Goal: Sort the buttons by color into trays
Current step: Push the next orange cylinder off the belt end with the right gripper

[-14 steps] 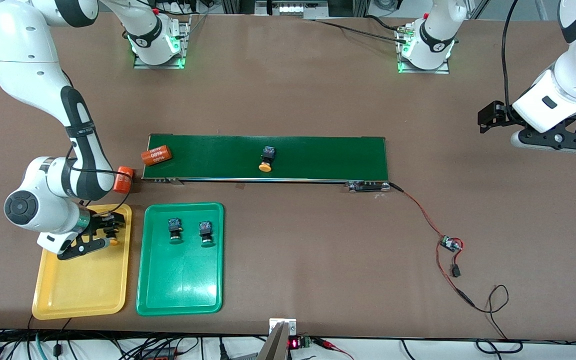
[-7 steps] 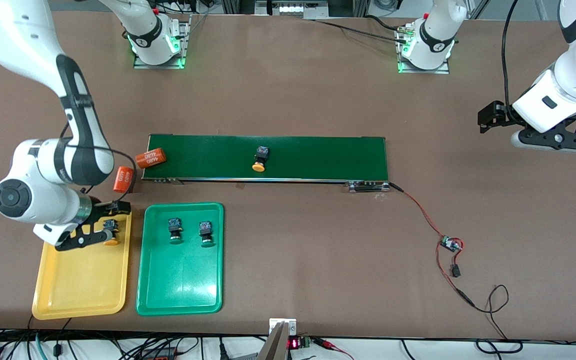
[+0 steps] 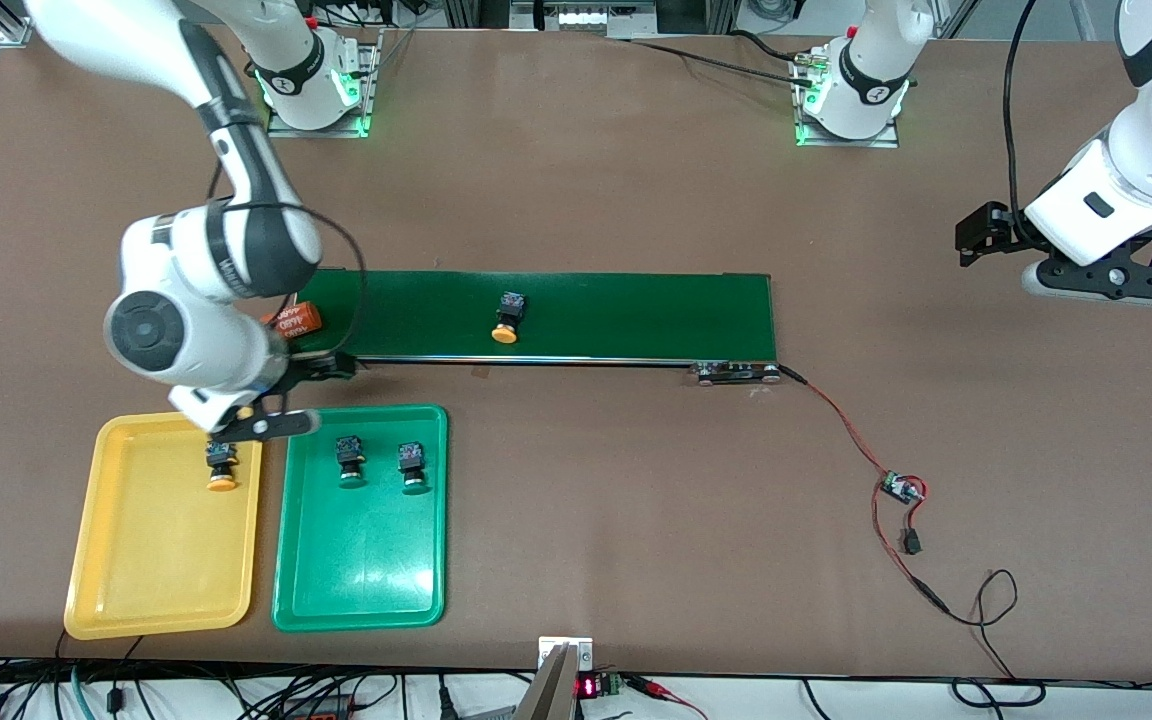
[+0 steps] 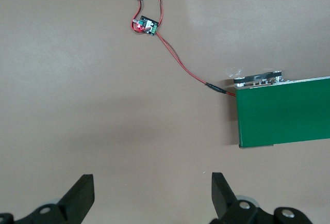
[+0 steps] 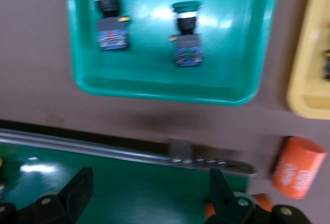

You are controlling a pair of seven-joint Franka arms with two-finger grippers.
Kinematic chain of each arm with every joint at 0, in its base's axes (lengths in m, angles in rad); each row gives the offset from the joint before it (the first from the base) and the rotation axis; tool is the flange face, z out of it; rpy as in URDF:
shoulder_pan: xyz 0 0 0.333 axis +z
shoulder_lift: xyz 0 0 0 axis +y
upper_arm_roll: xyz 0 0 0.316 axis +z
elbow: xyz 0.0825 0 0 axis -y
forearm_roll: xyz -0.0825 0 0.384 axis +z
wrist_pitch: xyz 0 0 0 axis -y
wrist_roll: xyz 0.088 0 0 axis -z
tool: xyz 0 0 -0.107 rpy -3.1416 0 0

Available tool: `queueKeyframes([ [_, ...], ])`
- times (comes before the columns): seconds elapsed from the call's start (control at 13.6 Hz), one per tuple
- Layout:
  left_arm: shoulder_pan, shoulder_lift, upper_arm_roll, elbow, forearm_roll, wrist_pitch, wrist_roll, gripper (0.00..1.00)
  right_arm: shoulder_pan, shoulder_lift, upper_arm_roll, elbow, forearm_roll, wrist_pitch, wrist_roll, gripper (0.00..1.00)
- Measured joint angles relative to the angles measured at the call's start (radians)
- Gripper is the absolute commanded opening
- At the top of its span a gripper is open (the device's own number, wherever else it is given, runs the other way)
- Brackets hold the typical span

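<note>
One yellow-capped button (image 3: 221, 467) lies in the yellow tray (image 3: 161, 560), at the end nearer the belt. Two green-capped buttons (image 3: 350, 462) (image 3: 412, 466) lie side by side in the green tray (image 3: 361, 570); the right wrist view shows these green-capped buttons (image 5: 111, 25) (image 5: 186, 33) in the green tray (image 5: 154, 87). Another yellow-capped button (image 3: 507, 318) lies on the dark-green belt (image 3: 636, 315). My right gripper (image 3: 291, 398) (image 5: 149, 188) hangs open and empty over the belt's end beside the trays. My left gripper (image 3: 1106, 283) (image 4: 153, 193) waits open over bare table.
An orange cylinder (image 3: 294, 319) (image 5: 298, 168) lies by the belt's end, partly under my right arm. A red-and-black cable with a small circuit board (image 3: 901, 488) (image 4: 145, 25) runs from the belt's other end (image 4: 283, 113) toward the front edge.
My right gripper rose out of the yellow tray, leaving the yellow-capped button there, and swung to the belt's end. The button on the belt slid toward the right arm's end.
</note>
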Motion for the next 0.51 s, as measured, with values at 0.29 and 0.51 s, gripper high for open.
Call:
queueKeyframes([
  [0.29, 0.0, 0.0, 0.0, 0.0, 0.0, 0.0, 0.0, 1.0, 0.126, -0.031, 0.006, -0.027, 0.042, 0.0, 0.206, 1.0],
  [0.51, 0.0, 0.0, 0.0, 0.0, 0.0, 0.0, 0.0, 1.0, 0.207, -0.057, 0.034, -0.05, 0.042, 0.001, 0.38, 1.0],
])
